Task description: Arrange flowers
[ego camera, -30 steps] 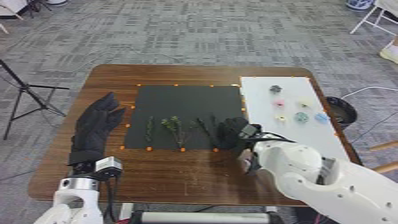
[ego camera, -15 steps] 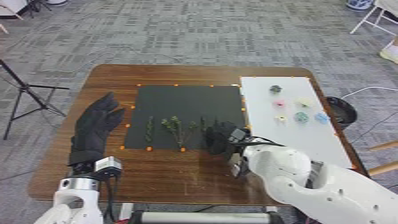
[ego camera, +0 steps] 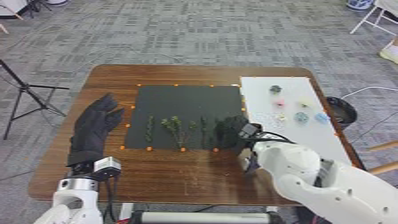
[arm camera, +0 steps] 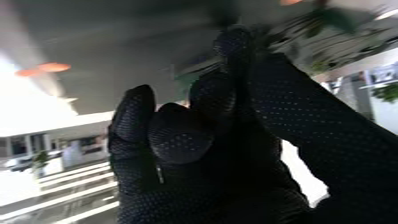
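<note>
My right hand (ego camera: 232, 129) is low over the black mat's right edge, beside a thin dark green stem (ego camera: 203, 128). In the right wrist view the glove of my right hand (arm camera: 200, 145) has curled fingers, with no held thing visible; blurred greenery (arm camera: 333, 22) lies beyond them. Farther left on the mat (ego camera: 182, 102) are a leafy branching stem (ego camera: 177, 131) and a narrow green sprig (ego camera: 149, 129). My left hand (ego camera: 94, 125) is held open above the table's left side. The white board (ego camera: 266, 84) bears a dark grey bloom (ego camera: 275, 89), a pink one (ego camera: 279, 103) and a teal one (ego camera: 301, 117).
Also on the white board are a blue bloom (ego camera: 322, 118) and pale yellow ones (ego camera: 305, 103). Orange markers (ego camera: 183, 149) edge the mat. A black bin (ego camera: 341, 111) stands on the floor beyond the table's right edge, and a black tripod (ego camera: 32, 95) stands to the left.
My right hand shifted left over the mat, then came back right to its edge. The slanted dark stem near it now lies straighter. The left hand has stayed put.
</note>
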`<action>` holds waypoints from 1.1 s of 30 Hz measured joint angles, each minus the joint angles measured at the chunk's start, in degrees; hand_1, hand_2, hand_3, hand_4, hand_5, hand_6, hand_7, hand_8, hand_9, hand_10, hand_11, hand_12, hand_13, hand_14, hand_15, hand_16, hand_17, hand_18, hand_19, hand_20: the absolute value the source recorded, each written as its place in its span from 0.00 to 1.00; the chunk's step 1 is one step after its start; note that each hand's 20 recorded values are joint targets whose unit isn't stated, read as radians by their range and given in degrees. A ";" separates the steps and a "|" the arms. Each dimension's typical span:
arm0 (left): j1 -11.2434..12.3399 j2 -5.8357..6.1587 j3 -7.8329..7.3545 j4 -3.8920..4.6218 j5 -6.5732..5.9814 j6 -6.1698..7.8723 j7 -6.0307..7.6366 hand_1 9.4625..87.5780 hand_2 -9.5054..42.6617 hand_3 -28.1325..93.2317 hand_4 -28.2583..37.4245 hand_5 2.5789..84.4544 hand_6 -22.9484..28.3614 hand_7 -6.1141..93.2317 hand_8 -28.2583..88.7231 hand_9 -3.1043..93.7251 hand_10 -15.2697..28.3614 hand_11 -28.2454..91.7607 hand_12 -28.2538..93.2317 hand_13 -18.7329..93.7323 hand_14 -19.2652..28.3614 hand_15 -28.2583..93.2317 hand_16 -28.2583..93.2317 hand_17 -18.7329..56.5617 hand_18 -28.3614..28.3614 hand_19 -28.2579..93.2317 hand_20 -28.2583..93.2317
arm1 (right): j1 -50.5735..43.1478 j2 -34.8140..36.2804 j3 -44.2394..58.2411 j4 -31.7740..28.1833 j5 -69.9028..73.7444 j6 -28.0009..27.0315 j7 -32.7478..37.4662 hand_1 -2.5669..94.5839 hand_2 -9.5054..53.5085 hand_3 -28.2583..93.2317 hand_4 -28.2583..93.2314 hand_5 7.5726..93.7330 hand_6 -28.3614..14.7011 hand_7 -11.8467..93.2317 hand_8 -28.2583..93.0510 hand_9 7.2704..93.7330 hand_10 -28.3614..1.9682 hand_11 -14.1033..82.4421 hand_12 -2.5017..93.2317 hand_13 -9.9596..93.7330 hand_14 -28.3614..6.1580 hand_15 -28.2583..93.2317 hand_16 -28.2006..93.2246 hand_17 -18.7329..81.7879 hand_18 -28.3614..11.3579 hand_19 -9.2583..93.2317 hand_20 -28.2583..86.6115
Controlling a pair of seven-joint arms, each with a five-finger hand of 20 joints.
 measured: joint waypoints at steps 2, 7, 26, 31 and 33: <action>0.00 0.00 0.01 0.00 0.00 0.00 0.00 0.26 0.11 0.81 0.08 0.35 0.48 0.32 0.15 0.30 0.62 0.49 0.40 0.38 0.70 0.55 0.27 0.14 0.85 0.57 0.38 | -0.07 0.55 0.12 0.09 0.03 2.04 -0.37 0.43 0.11 1.00 0.08 0.51 0.63 0.39 0.14 0.62 0.52 0.67 0.82 0.69 0.47 0.94 0.61 0.44 0.19 0.85 0.67; -0.05 0.00 0.11 0.00 0.00 -0.01 -0.01 0.26 0.11 0.81 0.08 0.35 0.48 0.32 0.15 0.30 0.62 0.49 0.40 0.38 0.70 0.55 0.27 0.14 0.85 0.57 0.38 | 0.28 0.72 0.43 0.26 2.02 5.34 -6.35 0.43 0.15 1.00 0.07 0.41 0.68 0.31 0.14 0.60 0.50 0.71 0.79 0.71 0.48 0.96 0.59 0.46 0.19 0.87 0.67; -0.30 0.14 0.35 0.06 0.00 -0.05 0.03 0.26 0.11 0.81 0.08 0.35 0.48 0.32 0.15 0.30 0.62 0.49 0.40 0.38 0.70 0.55 0.27 0.14 0.85 0.57 0.38 | 8.33 -3.45 -9.98 2.60 0.45 -3.97 -9.42 0.41 0.18 1.00 0.09 0.40 0.70 0.28 0.15 0.62 0.51 0.72 0.79 0.72 0.47 0.97 0.59 0.46 0.17 0.87 0.67; -0.36 0.14 0.41 0.06 0.00 -0.05 0.02 0.26 0.10 0.81 0.08 0.35 0.48 0.32 0.15 0.30 0.62 0.49 0.40 0.38 0.70 0.55 0.27 0.14 0.85 0.57 0.38 | 8.44 -3.73 -9.79 3.27 0.48 -3.23 -8.72 0.41 0.18 1.00 0.09 0.41 0.70 0.28 0.15 0.62 0.51 0.72 0.80 0.72 0.47 0.97 0.59 0.46 0.17 0.87 0.67; -0.36 0.14 0.41 0.06 0.00 -0.04 0.02 0.26 0.11 0.81 0.08 0.35 0.48 0.32 0.15 0.30 0.62 0.49 0.40 0.38 0.70 0.55 0.27 0.14 0.85 0.57 0.38 | 8.44 -3.73 -9.63 3.35 0.49 -3.20 -8.64 0.41 0.17 1.00 0.09 0.41 0.70 0.28 0.15 0.62 0.51 0.71 0.80 0.72 0.47 0.97 0.59 0.46 0.17 0.87 0.67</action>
